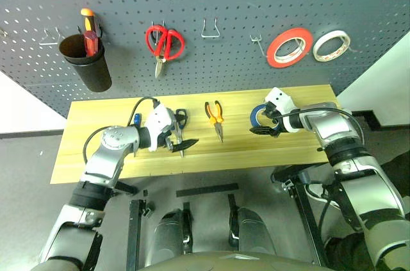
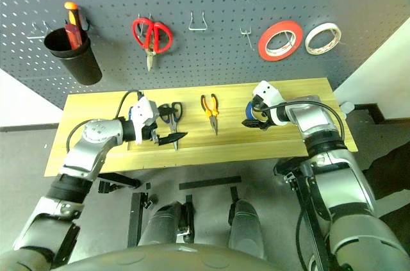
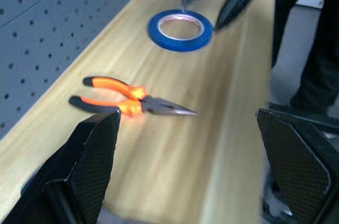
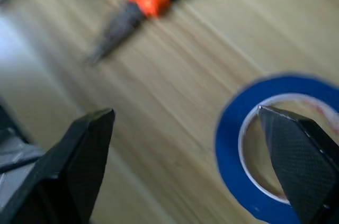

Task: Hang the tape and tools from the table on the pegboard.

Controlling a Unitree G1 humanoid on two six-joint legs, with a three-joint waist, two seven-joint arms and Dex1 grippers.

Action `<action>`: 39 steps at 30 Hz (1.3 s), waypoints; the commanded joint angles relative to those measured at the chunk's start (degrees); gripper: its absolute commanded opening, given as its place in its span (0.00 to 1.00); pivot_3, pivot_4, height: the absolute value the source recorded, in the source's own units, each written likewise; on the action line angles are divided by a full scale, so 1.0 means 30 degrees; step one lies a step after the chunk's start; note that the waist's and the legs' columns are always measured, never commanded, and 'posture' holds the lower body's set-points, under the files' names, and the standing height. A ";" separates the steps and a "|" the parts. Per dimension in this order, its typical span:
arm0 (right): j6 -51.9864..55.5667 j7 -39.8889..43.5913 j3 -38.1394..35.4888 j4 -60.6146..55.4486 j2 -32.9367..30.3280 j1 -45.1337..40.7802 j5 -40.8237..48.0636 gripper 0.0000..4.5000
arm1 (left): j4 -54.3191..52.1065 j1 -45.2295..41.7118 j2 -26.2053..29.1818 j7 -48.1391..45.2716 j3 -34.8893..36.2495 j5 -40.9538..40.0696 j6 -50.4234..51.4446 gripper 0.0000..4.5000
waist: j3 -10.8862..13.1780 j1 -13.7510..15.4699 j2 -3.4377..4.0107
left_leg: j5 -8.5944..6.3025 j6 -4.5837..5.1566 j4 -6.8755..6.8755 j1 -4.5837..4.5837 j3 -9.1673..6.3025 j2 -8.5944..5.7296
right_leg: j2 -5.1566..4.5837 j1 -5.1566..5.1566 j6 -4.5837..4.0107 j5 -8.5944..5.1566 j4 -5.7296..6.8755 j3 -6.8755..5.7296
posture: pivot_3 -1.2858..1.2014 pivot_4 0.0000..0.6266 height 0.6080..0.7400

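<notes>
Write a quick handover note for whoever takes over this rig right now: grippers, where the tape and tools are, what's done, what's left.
Left gripper: open, empty, over the dark-blue scissors.
Right gripper: open, empty, at the blue tape; one finger is over the roll's hole.
Blue tape, scissors, pliers and blue screwdriver all lie on the table.
Done: none of these hung on the pegboard yet.
Left: grasp and hang all four.

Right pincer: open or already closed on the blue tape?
Open. The right pincer has its fingers spread wide; one fingertip sits over the hole of the blue tape, which lies flat on the table.
</notes>
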 commanded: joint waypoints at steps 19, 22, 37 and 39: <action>-0.2643 -0.2657 0.0834 0.7423 0.1425 -0.3235 -0.3243 0.92 | 0.2023 -0.2631 -0.2284 0.0448 -0.1572 0.1661 -0.0395 0.97 | 0.1399 -0.0023 -0.0002 | 0.0000 0.0003 0.0006 -0.0165 0.0072 -0.0008 | -0.0006 -0.0171 0.0010 0.0000 0.0018 -0.0031 | 0.52 0.62 0.94; -0.2732 -0.2343 0.1371 0.7524 0.1638 -0.3175 -0.3958 0.72 | 0.2097 -0.2680 -0.2183 0.0876 -0.1609 0.2004 -0.0247 0.97 | 0.1398 -0.0026 -0.0002 | 0.0001 0.0001 0.0012 -0.0159 0.0070 -0.0005 | -0.0004 -0.0168 0.0009 0.0000 0.0025 -0.0029 | 0.52 0.62 0.94; -0.2928 -0.0826 0.0607 0.5667 0.0721 -0.3121 -0.3935 0.15 | 0.0801 -0.1789 -0.1974 -0.0117 -0.0178 -0.0095 -0.1571 0.97 | 0.1397 0.0052 0.0001 | 0.0006 -0.0009 0.0003 -0.0134 0.0066 0.0006 | -0.0005 -0.0147 0.0010 0.0000 0.0021 -0.0030 | 0.51 0.53 0.94; -0.2249 0.0321 -0.0008 0.3327 0.0130 -0.2344 -0.3122 0.15 | 0.0364 -0.1477 -0.1762 -0.0392 0.0404 -0.0739 -0.1907 0.97 | 0.1395 0.0082 0.0003 | 0.0007 -0.0009 0.0004 -0.0169 0.0060 0.0005 | -0.0008 -0.0155 0.0011 0.0000 0.0002 -0.0050 | 0.51 0.51 0.94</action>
